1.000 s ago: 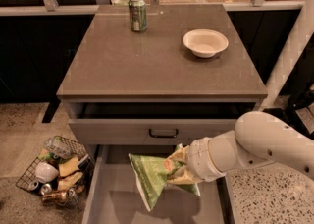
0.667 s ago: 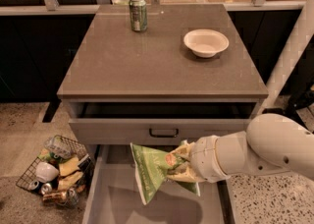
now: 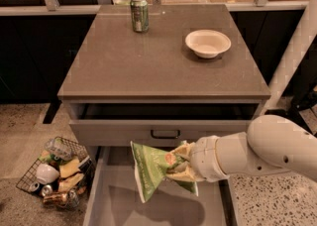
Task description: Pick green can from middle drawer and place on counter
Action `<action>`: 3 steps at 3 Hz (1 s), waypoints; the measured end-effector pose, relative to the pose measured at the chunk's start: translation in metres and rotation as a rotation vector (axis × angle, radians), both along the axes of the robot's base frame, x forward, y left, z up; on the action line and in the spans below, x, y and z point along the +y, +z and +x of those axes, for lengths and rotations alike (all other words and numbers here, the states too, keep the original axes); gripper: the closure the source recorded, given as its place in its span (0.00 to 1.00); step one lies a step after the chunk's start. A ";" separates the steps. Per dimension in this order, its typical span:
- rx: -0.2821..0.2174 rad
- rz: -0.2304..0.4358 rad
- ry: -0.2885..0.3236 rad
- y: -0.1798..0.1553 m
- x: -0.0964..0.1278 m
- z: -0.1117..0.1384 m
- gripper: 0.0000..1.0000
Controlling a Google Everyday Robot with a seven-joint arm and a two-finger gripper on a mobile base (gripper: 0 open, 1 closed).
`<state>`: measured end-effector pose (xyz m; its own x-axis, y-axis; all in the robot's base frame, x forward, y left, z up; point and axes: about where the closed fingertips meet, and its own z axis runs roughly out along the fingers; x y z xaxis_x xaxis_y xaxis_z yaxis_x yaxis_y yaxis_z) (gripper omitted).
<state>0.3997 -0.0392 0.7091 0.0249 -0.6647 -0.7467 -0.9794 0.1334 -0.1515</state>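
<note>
Camera view has the gripper (image 3: pixel 181 165) at 5 o'clock, clamped on one edge of the green snack bag (image 3: pixel 150 168), which hangs above the middle drawer (image 3: pixel 106 206) floor. The limp foil could slip free, or catch the drawer front (image 3: pixel 119 134) at its 12 o'clock on the way to the counter (image 3: pixel 148 66). Compared with a second ago, the bag sits slightly higher.

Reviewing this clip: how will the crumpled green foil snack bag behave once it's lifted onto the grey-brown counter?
Probably floppy: the crumpled green foil snack bag droops from the gripper, held above the grey middle drawer. Likely light, since it looks flat and creased. It should lie flat on the grey-brown counter, not roll.
</note>
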 end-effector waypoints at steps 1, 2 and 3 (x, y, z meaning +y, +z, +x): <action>-0.010 0.026 -0.057 0.030 0.007 0.021 1.00; -0.018 0.027 -0.117 0.066 0.011 0.040 1.00; -0.026 -0.015 -0.171 0.122 0.014 0.072 1.00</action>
<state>0.4713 -0.0251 0.8313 -0.0706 -0.6716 -0.7375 -0.9384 0.2955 -0.1792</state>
